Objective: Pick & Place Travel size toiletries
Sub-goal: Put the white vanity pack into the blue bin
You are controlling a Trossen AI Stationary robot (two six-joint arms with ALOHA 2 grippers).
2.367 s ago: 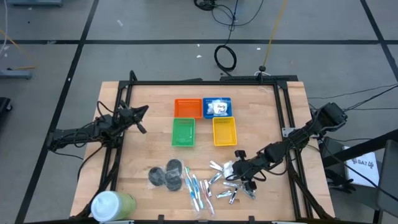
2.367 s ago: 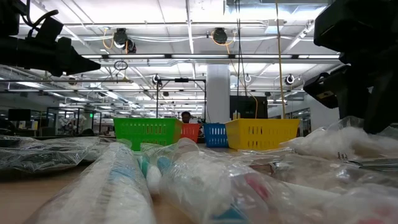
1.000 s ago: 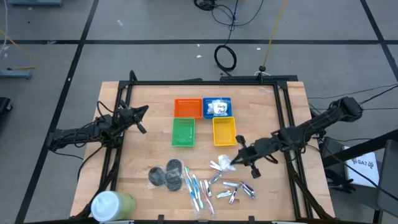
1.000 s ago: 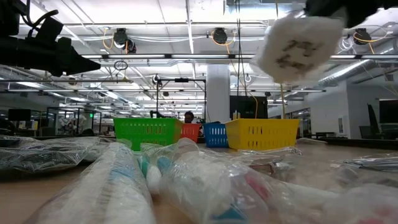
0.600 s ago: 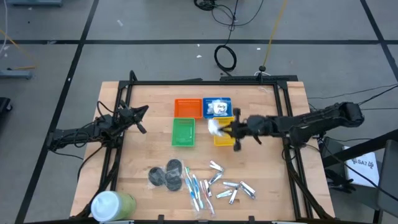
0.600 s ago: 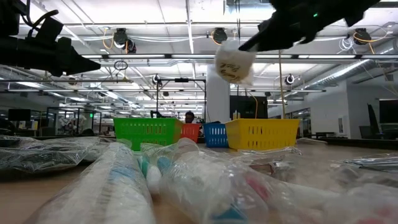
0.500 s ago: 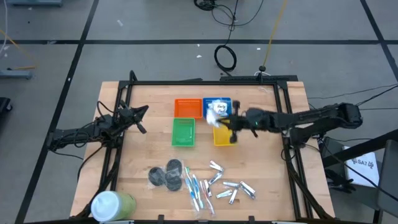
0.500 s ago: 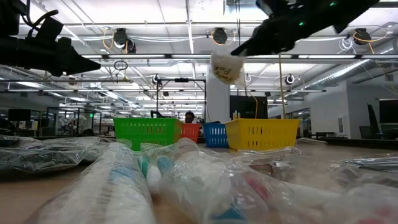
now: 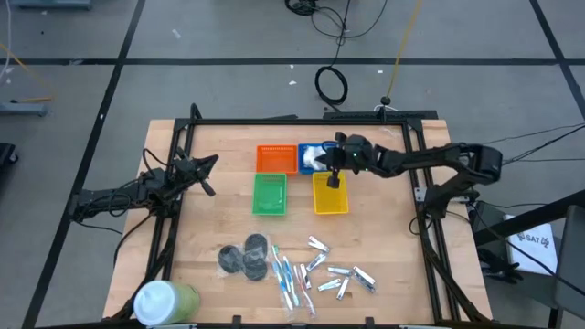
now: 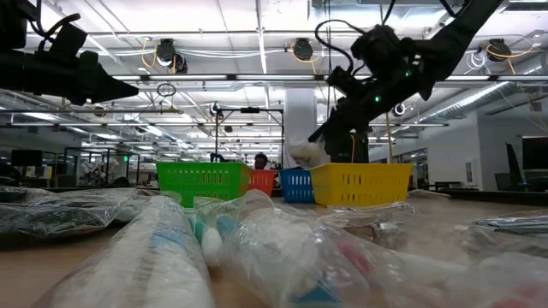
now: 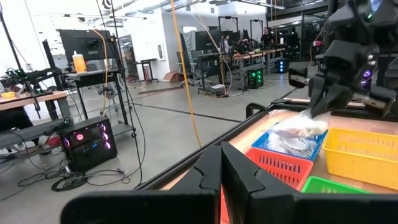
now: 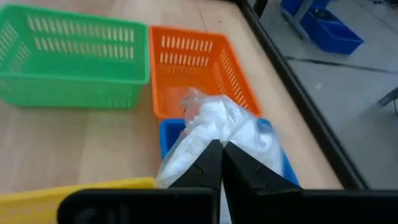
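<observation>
My right gripper is shut on a white puffy packet over the blue basket at the far middle of the table. More white packet material lies in that basket. Dark grey discs, toothbrushes and silver clippers lie near the table's front edge. My left gripper is shut on nothing and waits level at the table's left side. My right gripper pinches the packet's near end between its two shut fingers. The fingers come from the table's right, slanting down. The packet hangs ahead of and below them at the blue basket's rim. Whether it rests on the basket's contents I cannot tell.
Orange basket stands left of the blue one, green basket and yellow basket in front of them. A big white-and-green tub stands at the near left corner. A black frame rail runs along the far edge.
My right gripper, now shut on the white packet, has swung from above the clippers at the near right toward the table's far edge, passing over the yellow basket. It has risen, then tipped downward and come down, and the packet now hangs at the blue basket.
</observation>
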